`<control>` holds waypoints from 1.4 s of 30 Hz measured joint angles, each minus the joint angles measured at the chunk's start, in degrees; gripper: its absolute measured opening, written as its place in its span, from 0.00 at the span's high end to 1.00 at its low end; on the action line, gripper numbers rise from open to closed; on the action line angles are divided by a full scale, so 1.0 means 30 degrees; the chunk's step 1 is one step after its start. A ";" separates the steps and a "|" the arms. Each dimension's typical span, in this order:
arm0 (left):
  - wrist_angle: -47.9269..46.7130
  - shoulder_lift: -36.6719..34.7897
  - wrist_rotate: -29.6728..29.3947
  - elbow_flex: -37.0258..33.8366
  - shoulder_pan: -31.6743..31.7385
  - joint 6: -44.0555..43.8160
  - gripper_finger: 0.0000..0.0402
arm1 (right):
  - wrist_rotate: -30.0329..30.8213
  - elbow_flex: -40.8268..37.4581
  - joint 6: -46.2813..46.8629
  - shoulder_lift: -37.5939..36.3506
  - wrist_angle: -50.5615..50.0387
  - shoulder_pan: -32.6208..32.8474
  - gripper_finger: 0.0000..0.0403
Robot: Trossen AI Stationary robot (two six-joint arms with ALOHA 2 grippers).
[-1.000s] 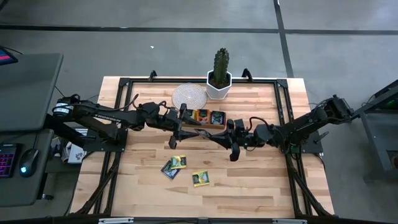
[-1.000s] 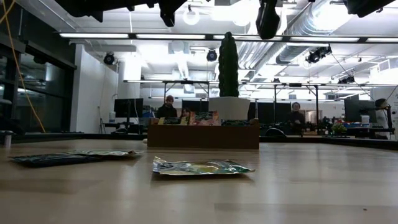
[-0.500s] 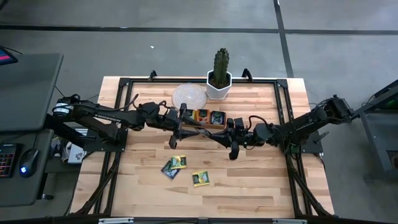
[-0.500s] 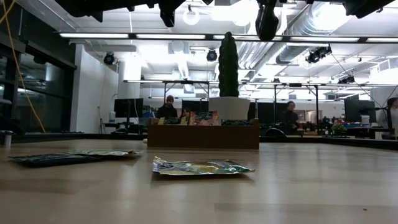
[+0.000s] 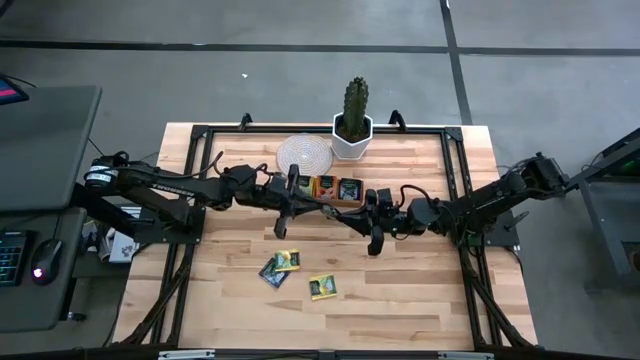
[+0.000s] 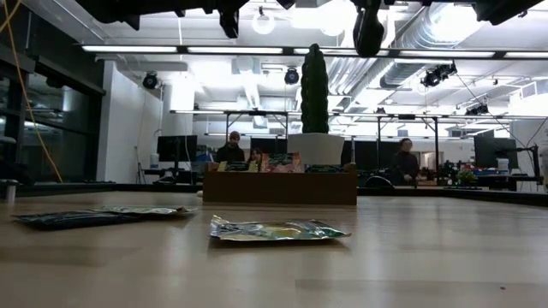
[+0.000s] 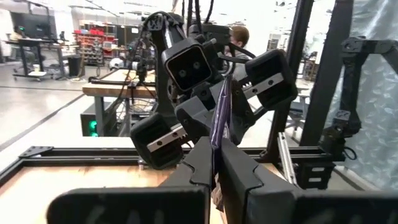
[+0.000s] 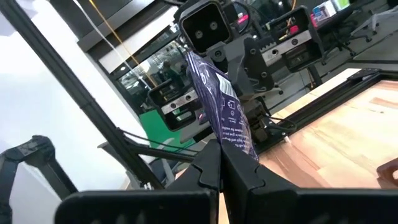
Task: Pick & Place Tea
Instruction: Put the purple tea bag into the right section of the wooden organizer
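A dark purple tea packet (image 8: 222, 106) hangs in the air between my two grippers, just on the near side of the brown wooden tray (image 5: 336, 203). My left gripper (image 5: 325, 210) reaches it from the table's left. My right gripper (image 5: 348, 217) reaches it from the right. Both are shut on it. The tray holds several coloured packets (image 5: 335, 187). Three more packets lie flat on the table nearer the front: a dark one (image 5: 273, 272), a yellow one (image 5: 289, 260) and a yellow-green one (image 5: 322, 287), also seen in the low view (image 6: 278, 229). My left gripper pinches one end of the purple packet (image 7: 217, 134) between its two fingers, coming roughly level from the table's left. The packet shows edge-on there and is clear of the table. My right gripper pinches the packet's opposite end (image 8: 239, 148) between its two fingers, coming roughly level from the table's right. The packet stretches from the fingertips toward the left gripper, off the table.
A cactus in a white pot (image 5: 352, 130) and a round woven mat (image 5: 303, 153) stand behind the tray at the far edge. A black frame (image 5: 200, 140) runs round the tabletop. There is bare wood along the near edge. People sit in the room beyond the table.
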 joint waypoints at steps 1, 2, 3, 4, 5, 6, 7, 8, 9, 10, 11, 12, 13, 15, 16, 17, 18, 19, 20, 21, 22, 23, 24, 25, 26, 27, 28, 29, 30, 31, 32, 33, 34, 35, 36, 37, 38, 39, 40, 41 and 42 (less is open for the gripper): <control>0.0023 0.0000 -0.0195 0.0000 0.0000 0.0003 0.99 | 0.0118 0.0000 -0.0007 0.0000 0.0007 0.0000 1.00; 0.0057 0.0001 -0.0393 0.0000 0.0000 0.0008 0.99 | 0.0309 0.0000 -0.0032 0.0000 0.0007 0.0000 1.00; 0.0167 0.0007 -0.0488 0.0000 0.0000 0.0046 0.99 | 0.0456 0.0000 -0.0116 -0.0007 0.0020 0.0013 0.99; 0.0286 0.0007 -0.0535 -0.0006 0.0000 0.0172 0.99 | 0.0549 0.0000 -0.0257 -0.0007 0.0063 0.0021 0.98; 0.0367 0.0007 -0.0576 -0.0006 0.0000 0.0310 0.99 | 0.0557 0.0000 -0.0392 -0.0007 0.0142 0.0022 0.97; 0.0418 0.0007 -0.0622 -0.0001 0.0000 0.0405 0.99 | 0.0571 0.0000 -0.0538 -0.0007 0.0238 0.0022 0.96; 0.0449 0.0007 -0.0651 0.0000 0.0000 0.0430 0.99 | 0.0574 0.0000 -0.0670 -0.0009 0.0369 0.0018 0.95; 0.0466 0.0007 -0.0719 0.0000 -0.0003 0.0430 0.99 | 0.0578 0.0000 -0.0857 -0.0011 0.0506 0.0022 0.93; 0.0501 0.0007 -0.0792 -0.0003 -0.0007 0.0430 1.00 | 0.0580 0.0000 -0.1091 -0.0007 0.0655 0.0022 0.91; 0.0529 0.0007 -0.0850 0.0000 -0.0007 0.0430 1.00 | 0.0591 0.0000 -0.1251 -0.0015 0.0791 0.0022 0.89; 0.0536 0.0007 -0.0940 0.0000 -0.0007 0.0430 1.00 | 0.0603 0.0000 -0.1414 -0.0020 0.0860 0.0022 0.86; 0.0544 0.0007 -0.1064 0.0000 -0.0007 0.0430 1.00 | 0.0588 0.0000 -0.1539 -0.0095 0.0845 0.0022 0.84; 0.0616 0.0007 -0.1184 0.0000 -0.0007 0.0430 1.00 | 0.0571 0.0000 -0.1609 -0.0127 0.0834 0.0022 0.82; 0.1078 0.0007 -0.1429 -0.0006 -0.0007 0.0464 1.00 | 0.0597 0.0000 -0.1671 -0.0235 0.0879 0.0021 0.77; 0.1447 0.0007 -0.1568 0.0000 -0.0007 0.0521 1.00 | 0.0618 0.0000 -0.1757 -0.0327 0.0839 0.0022 0.75; 0.1863 0.0007 -0.1751 0.0000 -0.0007 0.0632 1.00 | 0.0625 0.0003 -0.1916 -0.0375 0.0826 0.0022 0.73; 0.2369 0.0007 -0.1909 0.0000 -0.0007 0.0821 1.00 | 0.0638 0.0007 -0.2102 -0.0396 0.0831 0.0022 0.71; 0.2896 0.0007 -0.2077 -0.0003 -0.0007 0.1022 1.00 | 0.0669 0.0007 -0.2197 -0.0401 0.0828 0.0022 0.70; 0.3492 0.0007 -0.2275 0.0000 -0.0007 0.1218 1.00 | 0.0735 0.0007 -0.2230 -0.0393 0.0764 0.0022 0.69; 0.4085 0.0007 -0.2335 0.0000 -0.0005 0.1366 1.00 | 0.0921 0.0007 -0.2240 -0.0387 0.0681 0.0028 0.68; 0.4621 0.0007 -0.2355 0.0000 0.0000 0.1440 1.00 | 0.1133 0.0007 -0.2292 -0.0386 0.0623 0.0029 0.67; 0.5104 0.0007 -0.2427 0.0000 0.0007 0.1443 1.00 | 0.1433 0.0007 -0.2503 -0.0386 0.0599 0.0035 0.66; 0.5527 0.0007 -0.2507 0.0000 0.0007 0.1443 1.00 | 0.1721 0.0007 -0.2785 -0.0386 0.0627 0.0036 0.66; 0.5898 0.0007 -0.2567 0.0000 0.0002 0.1443 1.00 | 0.2044 0.0007 -0.3137 -0.0386 0.0809 0.0033 0.66; 0.6148 0.0007 -0.2657 0.0000 0.0000 0.1443 1.00 | 0.2317 0.0007 -0.3557 -0.0381 0.1148 0.0029 0.65; 0.6341 0.0007 -0.2825 0.0000 -0.0007 0.1432 1.00 | 0.2556 0.0007 -0.4065 -0.0372 0.1717 0.0026 0.65; 0.6403 0.0007 -0.2991 0.0000 -0.0007 0.1384 1.00 | 0.2699 0.0007 -0.4545 -0.0372 0.2303 0.0013 0.65; 0.6476 0.0020 -0.3222 0.0000 -0.0007 0.1299 1.00 | 0.3049 0.0037 -0.4990 -0.0373 0.2821 -0.0018 0.65; 0.6898 0.0193 -0.3361 0.0000 -0.0007 0.1208 1.00 | 0.3220 0.0118 -0.5475 -0.0386 0.3010 -0.0059 0.65; 0.7882 0.0552 -0.3403 0.0002 -0.0007 0.1038 1.00 | 0.3332 0.0234 -0.5852 -0.0386 0.3009 -0.0117 0.65; 0.8902 0.0975 -0.3409 0.0006 -0.0006 0.0904 1.00 | 0.3352 0.0366 -0.6154 -0.0376 0.2911 -0.0168 0.65; 1.0016 0.1382 -0.3402 0.0000 0.0000 0.0755 1.00 | 0.3332 0.0557 -0.6340 -0.0367 0.2782 -0.0264 0.65; 1.1126 0.1697 -0.3401 -0.0013 0.0000 0.0498 1.00 | 0.3282 0.0808 -0.6467 -0.0299 0.2605 -0.0382 0.65; 1.2239 0.1999 -0.3401 -0.0009 0.0000 0.0243 1.00 | 0.3186 0.1099 -0.6604 -0.0215 0.2517 -0.0506 0.65; 1.3220 0.2341 -0.3406 0.0016 0.0000 -0.0015 1.00 | 0.3084 0.1378 -0.6835 -0.0129 0.2484 -0.0609 0.65; 1.3872 0.2720 -0.3409 0.0029 -0.0007 -0.0288 1.00 | 0.2977 0.1653 -0.7147 -0.0027 0.2416 -0.0684 0.65; 1.4366 0.3109 -0.3401 0.0025 0.0000 -0.0606 1.00 | 0.2918 0.1977 -0.7496 0.0157 0.2371 -0.0777 0.65; 1.4857 0.3548 -0.3409 -0.0002 0.0000 -0.0901 1.00 | 0.2905 0.2334 -0.7836 0.0344 0.2390 -0.0853 0.65; 1.5756 0.3996 -0.3466 -0.0009 0.0000 -0.1123 1.00 | 0.2912 0.2582 -0.8193 0.0458 0.2371 -0.0894 0.65; 1.6872 0.4493 -0.3572 0.0104 0.0000 -0.1310 1.00 | 0.2900 0.2795 -0.8529 0.0545 0.2269 -0.0903 0.65; 1.7070 0.4840 -0.3667 0.0293 0.0000 -0.1535 1.00 | 0.2905 0.3061 -0.8766 0.0682 0.2276 -0.0960 0.65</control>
